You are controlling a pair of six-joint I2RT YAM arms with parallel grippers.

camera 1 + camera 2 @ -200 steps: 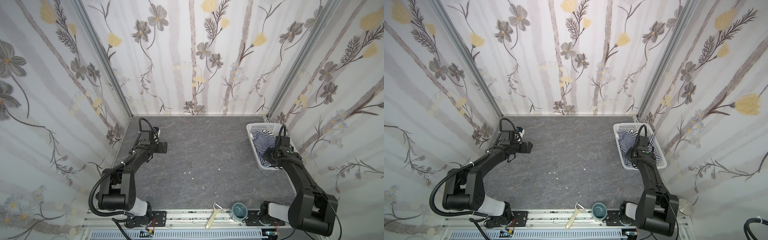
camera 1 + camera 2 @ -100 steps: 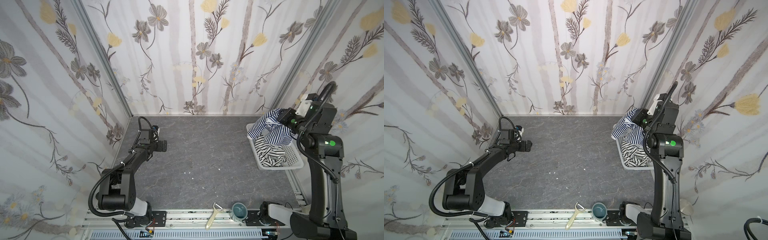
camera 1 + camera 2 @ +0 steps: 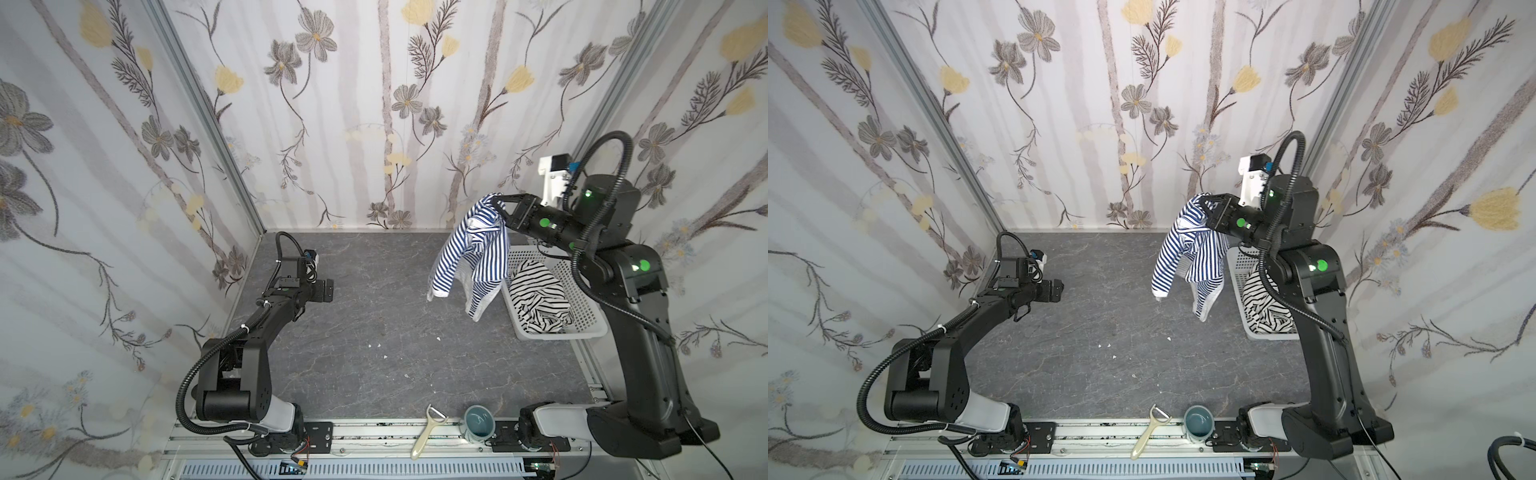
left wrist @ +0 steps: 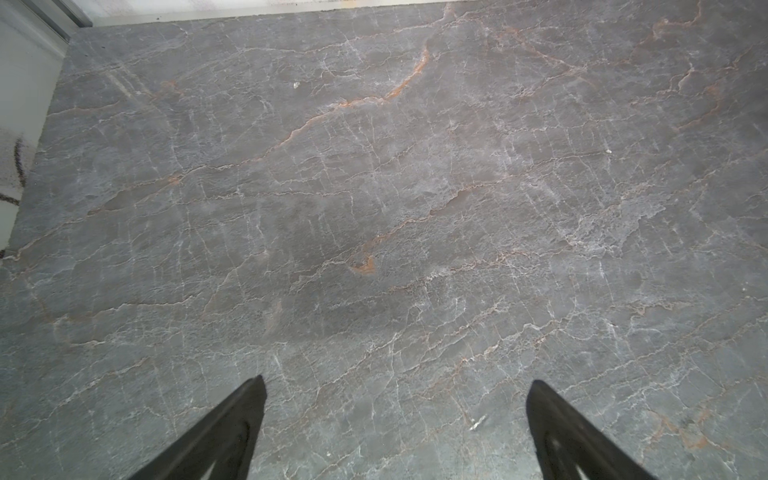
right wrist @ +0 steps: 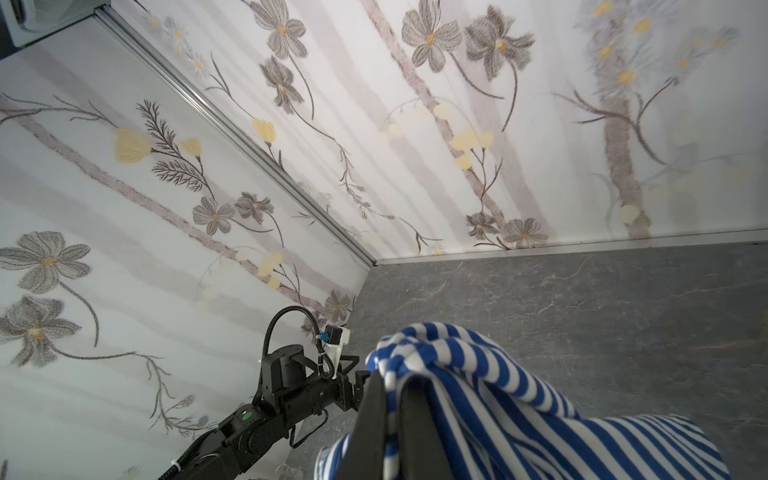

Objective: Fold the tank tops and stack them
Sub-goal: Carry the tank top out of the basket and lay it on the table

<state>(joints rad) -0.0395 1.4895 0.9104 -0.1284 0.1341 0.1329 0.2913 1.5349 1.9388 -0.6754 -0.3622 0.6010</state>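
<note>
Grey marble-patterned tabletop [image 3: 374, 374], veined white and rust, bears a white perforated basket [image 3: 582, 307] against its right edge, a few small white specks [image 3: 379, 345] near the middle, and at the front edge, over the metal rail [image 3: 374, 432], a cream peeler [image 3: 424, 436] near a teal cup [image 3: 478, 424].

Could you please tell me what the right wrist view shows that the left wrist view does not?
Only the right wrist view shows the right claw shut on the navy-striped tank top, with the left arm beyond it. Only the left wrist view looks through the open left claw, which holds nothing. Both show the grey marbled tabletop and some wall.
</note>
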